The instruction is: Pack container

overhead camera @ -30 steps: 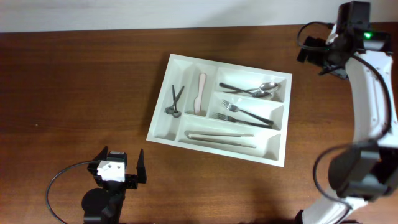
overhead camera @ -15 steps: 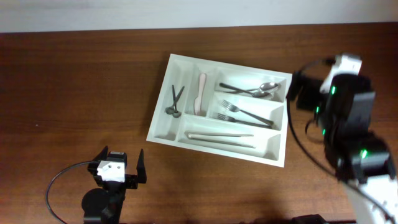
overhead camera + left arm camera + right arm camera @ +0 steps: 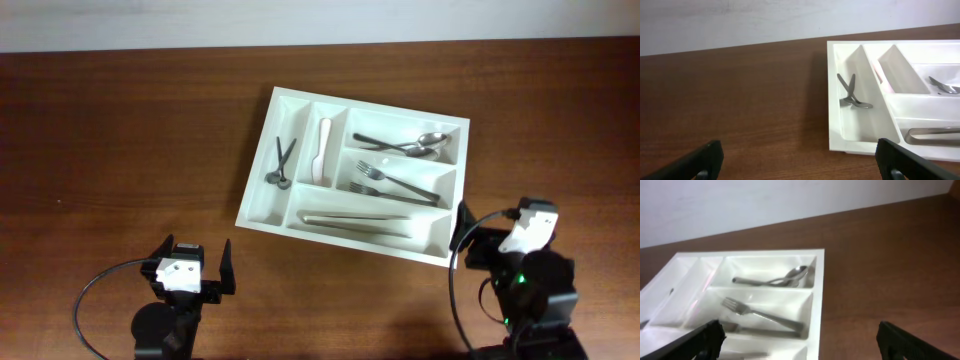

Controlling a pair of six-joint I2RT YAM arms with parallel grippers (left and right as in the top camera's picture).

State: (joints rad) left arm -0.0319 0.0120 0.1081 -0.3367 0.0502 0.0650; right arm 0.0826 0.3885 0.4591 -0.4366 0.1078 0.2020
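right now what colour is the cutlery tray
The cutlery tray is plain white, with no pattern. The overhead view shows it best.
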